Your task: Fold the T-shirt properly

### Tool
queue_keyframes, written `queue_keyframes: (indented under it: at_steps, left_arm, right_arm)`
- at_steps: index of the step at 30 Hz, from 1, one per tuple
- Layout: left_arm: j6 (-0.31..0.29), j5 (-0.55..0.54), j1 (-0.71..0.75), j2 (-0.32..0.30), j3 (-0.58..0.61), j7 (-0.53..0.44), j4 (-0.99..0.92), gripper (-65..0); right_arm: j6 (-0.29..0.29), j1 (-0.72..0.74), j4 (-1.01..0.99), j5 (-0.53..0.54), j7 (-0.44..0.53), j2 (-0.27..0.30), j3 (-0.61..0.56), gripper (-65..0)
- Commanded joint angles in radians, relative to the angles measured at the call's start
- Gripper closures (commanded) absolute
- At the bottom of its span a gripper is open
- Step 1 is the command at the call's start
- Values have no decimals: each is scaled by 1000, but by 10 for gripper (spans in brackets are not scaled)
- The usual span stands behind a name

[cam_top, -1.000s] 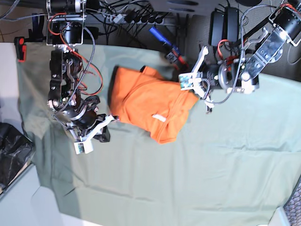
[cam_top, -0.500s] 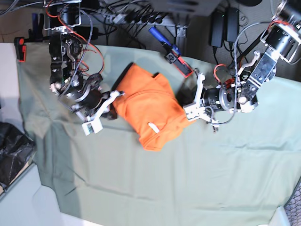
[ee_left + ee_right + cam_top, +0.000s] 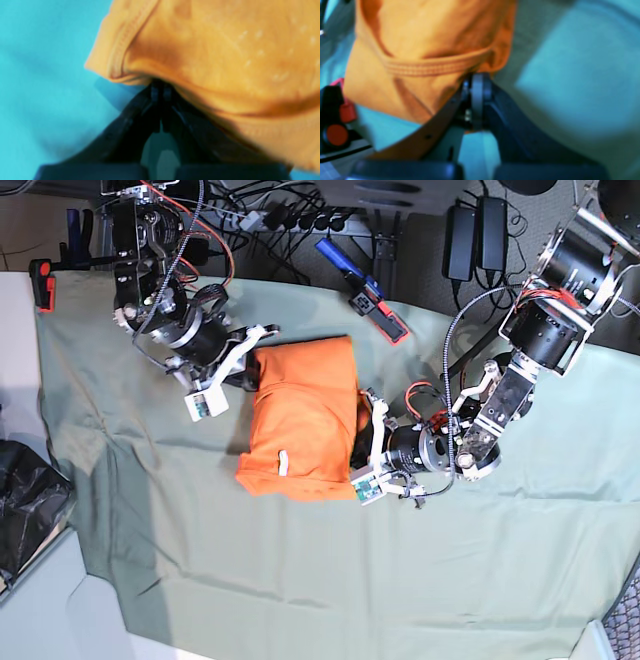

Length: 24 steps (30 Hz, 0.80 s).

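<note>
Here the T-shirt (image 3: 302,420), bunched into a compact slab, lay mid-way across the sage-green cloth (image 3: 480,570). Both the left gripper (image 3: 160,93) and the right gripper (image 3: 476,86) had jaws clamped on its hems. Lowering both edges evenly would keep the fold square.

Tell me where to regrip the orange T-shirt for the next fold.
Take the T-shirt by its loose lower edge, near the white tag, coming in low from the front of the green cloth. That edge lies free; both the left gripper and right gripper already pinch the side edges.
</note>
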Motion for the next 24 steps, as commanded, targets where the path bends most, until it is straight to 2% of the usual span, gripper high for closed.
queue_keyframes:
  at_steps: [1,5,12,15,17,20,24]
  left_arm:
    - [10,13,-27,7,-1,15,-3,0]
    - [10,10,-46,6,-1,26,-6,0]
    - [11,-55,-49,-18,-21,65,-3,0]
    - [10,-95,-47,-40,-73,124,29,0]
    - [-3,-149,-42,-72,-108,176,79,0]
    - [-74,-240,6,-131,-124,282,234,0]
    - [-73,-351,151,-258,-125,383,521,0]
  right_arm:
    - [111,3,21,24,19,-5,6,0]
    - [111,-7,21,30,19,-47,6,0]
    - [111,-5,21,18,19,-48,8,0]
    - [111,-5,22,-1,8,-48,33,0]
    - [111,-5,22,1,-6,-48,68,0]
    - [111,-10,26,26,-25,-31,128,0]
    - [111,-61,97,66,-52,15,183,0]
